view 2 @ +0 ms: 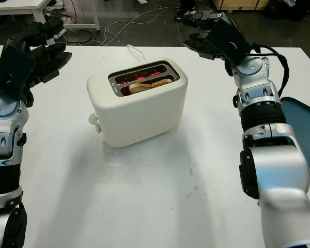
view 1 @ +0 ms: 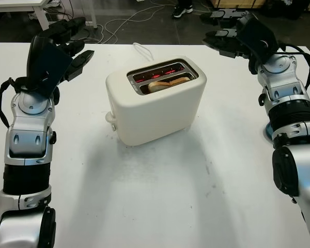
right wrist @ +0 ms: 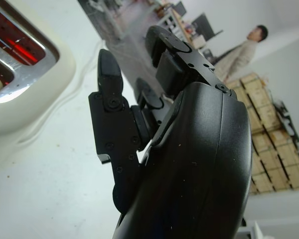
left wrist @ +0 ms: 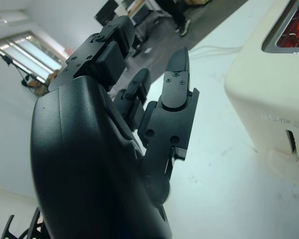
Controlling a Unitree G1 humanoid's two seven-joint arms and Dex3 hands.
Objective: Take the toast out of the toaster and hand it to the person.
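Note:
A cream toaster [view 1: 157, 106] stands in the middle of the white table, its slots glowing red inside. A slice of toast [view 1: 168, 83] sits low in the nearer slot, just its top edge showing. My left hand [view 1: 67, 44] is raised above the table's far left, open, well to the left of the toaster. My right hand [view 1: 230, 36] is raised at the far right, open, a little behind and to the right of the toaster. Neither hand touches anything.
A blue tray [view 2: 305, 129] lies at the table's right edge beside my right arm. The toaster's white cord [view 1: 142, 50] runs off the far edge. A person [right wrist: 241, 50] stands far off in the room in the right wrist view. Cables lie on the floor behind.

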